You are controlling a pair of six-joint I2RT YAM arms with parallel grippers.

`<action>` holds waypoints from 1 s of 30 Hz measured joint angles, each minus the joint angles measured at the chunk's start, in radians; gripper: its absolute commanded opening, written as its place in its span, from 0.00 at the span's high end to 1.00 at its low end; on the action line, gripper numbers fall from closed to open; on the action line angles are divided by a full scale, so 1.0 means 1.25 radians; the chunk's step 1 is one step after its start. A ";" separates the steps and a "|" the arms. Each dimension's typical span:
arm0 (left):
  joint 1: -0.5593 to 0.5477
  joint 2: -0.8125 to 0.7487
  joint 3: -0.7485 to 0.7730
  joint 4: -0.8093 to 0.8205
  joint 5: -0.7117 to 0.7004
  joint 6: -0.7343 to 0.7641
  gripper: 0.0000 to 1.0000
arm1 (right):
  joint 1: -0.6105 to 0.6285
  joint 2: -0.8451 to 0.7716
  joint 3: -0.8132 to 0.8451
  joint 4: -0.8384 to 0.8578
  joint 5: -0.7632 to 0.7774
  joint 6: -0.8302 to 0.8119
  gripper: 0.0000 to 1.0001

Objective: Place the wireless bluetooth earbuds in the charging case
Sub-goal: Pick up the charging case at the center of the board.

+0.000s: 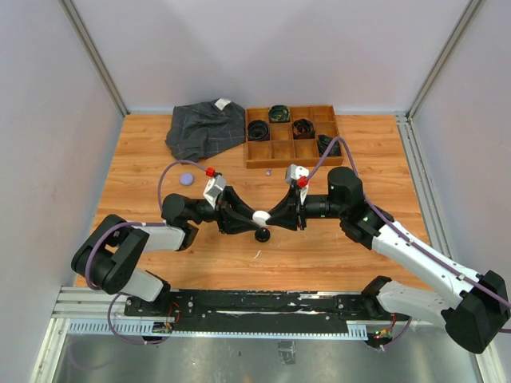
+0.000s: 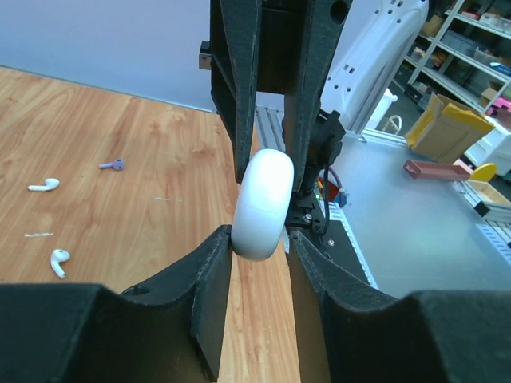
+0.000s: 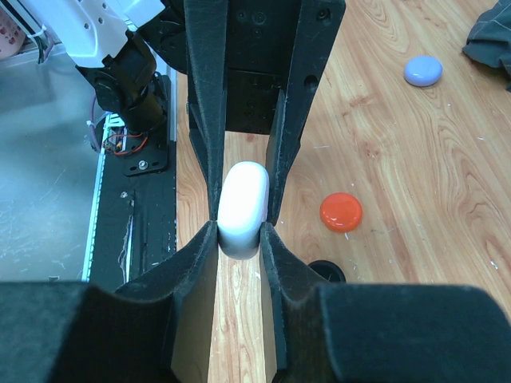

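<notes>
A small, white, rounded plastic charging case point(image 2: 262, 203) is held up above the brown wooden table point(image 2: 120, 136), right between the two arms. It is being closed on at one end by the left gripper point(image 2: 260, 243), whose two black fingers are around its sides. It is pinched at the other end by the right gripper point(image 3: 240, 231), which is closed tight on it. A thin line is seen around the middle of the case.

Two tiny white plastic earbuds are left lying on the table, well apart from the case: one point(image 2: 44, 185) farther off and one point(image 2: 58, 262) nearer. A tiny purple piece point(image 2: 113, 165) is seen near them.

A round orange-red puck point(image 3: 341, 211) and a round pale purple puck point(image 3: 422, 70) are laid on the wood. At the far side, a wooden tray point(image 1: 292, 165) with little boxes is set beside a grey cloth point(image 1: 204, 128), and black coiled belts point(image 1: 259, 129) are kept in some boxes.
</notes>
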 measured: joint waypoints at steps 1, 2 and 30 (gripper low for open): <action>0.000 0.002 0.000 0.000 0.000 -0.007 0.62 | 0.000 0.000 0.000 0.000 -0.002 0.000 0.97; 0.000 0.003 0.000 0.000 0.000 -0.016 0.62 | 0.000 0.000 0.000 0.000 -0.003 0.000 0.97; -0.008 -0.161 -0.016 -0.138 -0.040 0.102 0.56 | 0.002 0.021 0.027 0.026 -0.046 -0.003 0.98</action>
